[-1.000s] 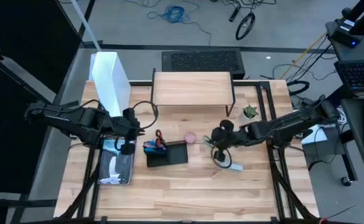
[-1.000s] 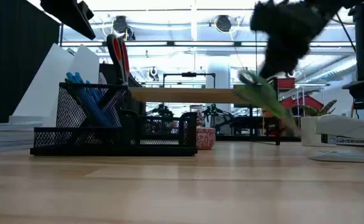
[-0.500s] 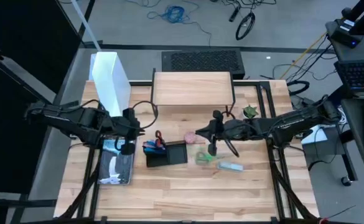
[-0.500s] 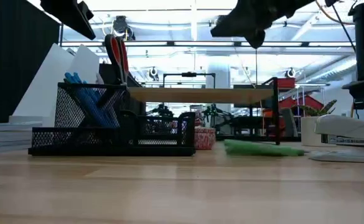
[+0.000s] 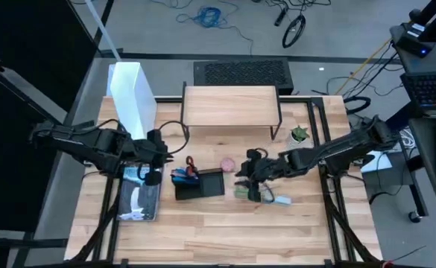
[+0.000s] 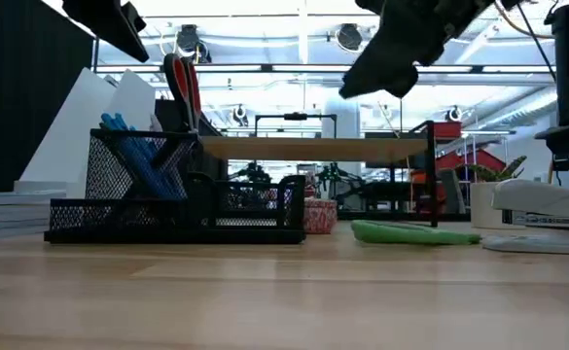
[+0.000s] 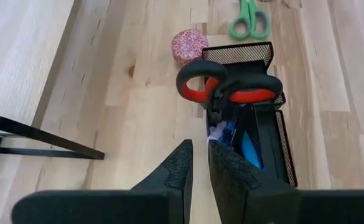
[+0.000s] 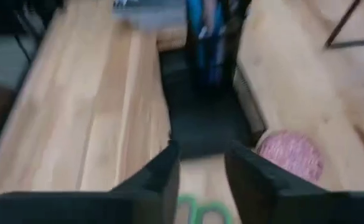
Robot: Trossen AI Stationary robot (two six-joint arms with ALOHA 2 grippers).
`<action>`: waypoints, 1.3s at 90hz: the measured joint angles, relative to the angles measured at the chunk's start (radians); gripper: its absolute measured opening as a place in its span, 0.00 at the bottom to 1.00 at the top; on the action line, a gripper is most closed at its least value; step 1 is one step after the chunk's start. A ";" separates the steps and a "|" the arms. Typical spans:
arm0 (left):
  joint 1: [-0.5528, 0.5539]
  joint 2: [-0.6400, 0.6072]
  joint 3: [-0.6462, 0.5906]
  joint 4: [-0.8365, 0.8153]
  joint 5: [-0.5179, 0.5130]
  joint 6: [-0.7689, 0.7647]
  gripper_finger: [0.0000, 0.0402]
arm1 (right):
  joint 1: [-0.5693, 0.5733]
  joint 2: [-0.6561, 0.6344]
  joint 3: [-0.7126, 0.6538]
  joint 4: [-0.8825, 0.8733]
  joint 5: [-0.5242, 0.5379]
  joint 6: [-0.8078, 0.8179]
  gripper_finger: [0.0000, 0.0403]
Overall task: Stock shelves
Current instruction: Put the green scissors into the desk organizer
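- The shelves (image 5: pixel 231 105) sit at the table's far middle, wood top bare.
- Right gripper (image 5: pixel 250 179) hangs just over the green scissors (image 5: pixel 244 190), its 2 fingers spread and holding nothing.
- Black organizer (image 5: pixel 200 183) sits beside them, pink tin (image 5: pixel 227 164) nearby.
- Left gripper (image 5: pixel 155 158) waits by the organizer's left, fingers nearly together, empty.

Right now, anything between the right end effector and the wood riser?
Nothing blocks it: in the high view, bare tabletop separates the right end effector from the riser. The pink tin lies just off that line.
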 joint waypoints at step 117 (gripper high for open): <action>0.000 0.000 0.000 0.000 0.000 -0.004 0.09 | 0.016 0.409 0.161 -0.206 -0.034 0.137 0.39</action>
